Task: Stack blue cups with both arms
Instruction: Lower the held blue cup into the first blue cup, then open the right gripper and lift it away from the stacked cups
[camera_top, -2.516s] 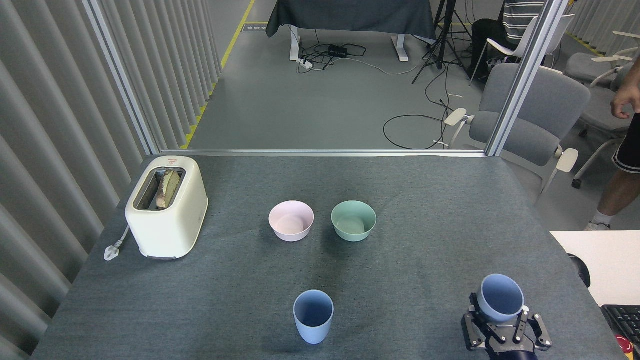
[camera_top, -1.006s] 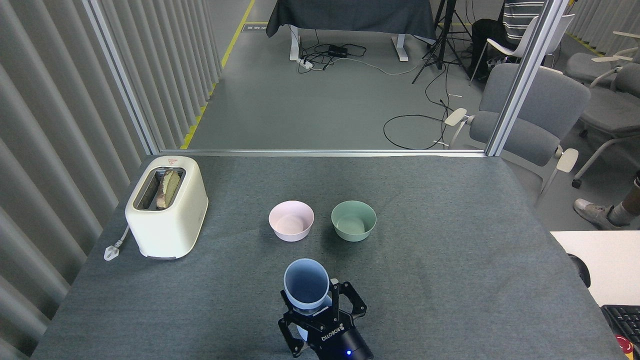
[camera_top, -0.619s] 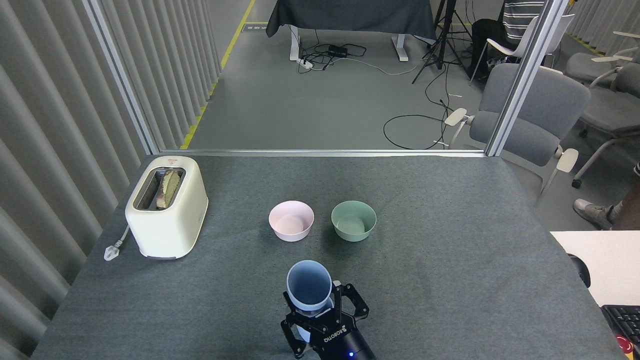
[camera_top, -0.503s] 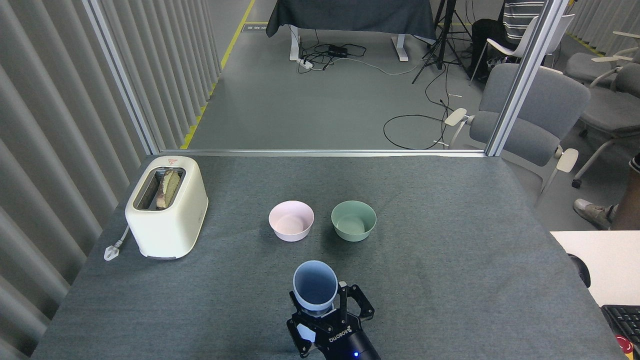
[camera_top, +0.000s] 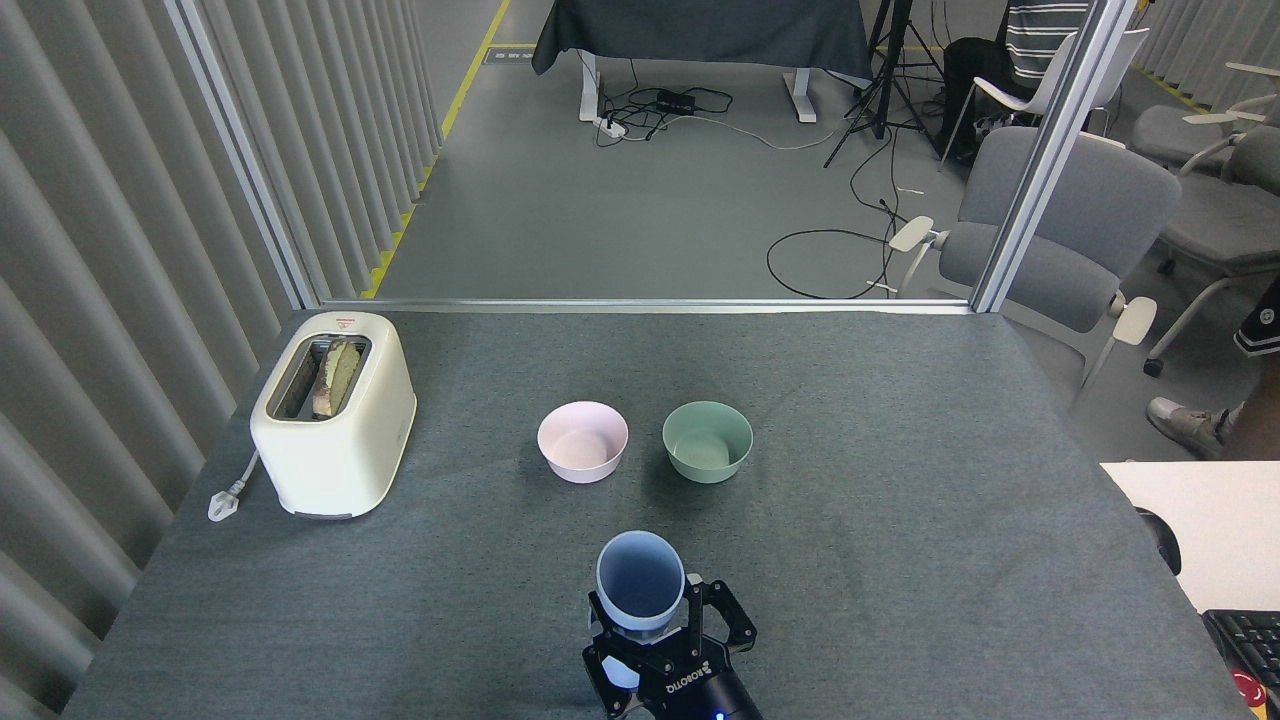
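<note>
The right hand (camera_top: 668, 645) grips a blue cup (camera_top: 640, 580) upright, its fingers closed around the lower wall.

Changes, head view:
- Our right hand (camera_top: 655, 640) w/ held blue cup (camera_top: 640, 580): was at bench's near-right corner 2.5 s ago; now at near-centre, over spot where 2nd cup stood.
- 2nd cup: no longer seen apart; only a pale sliver shows behind the fingers.
- Last sec: hand + cup drifted slightly right and nearer us.
- Person (camera_top: 1255, 400) at far right: shifted; less of them in view.
</note>
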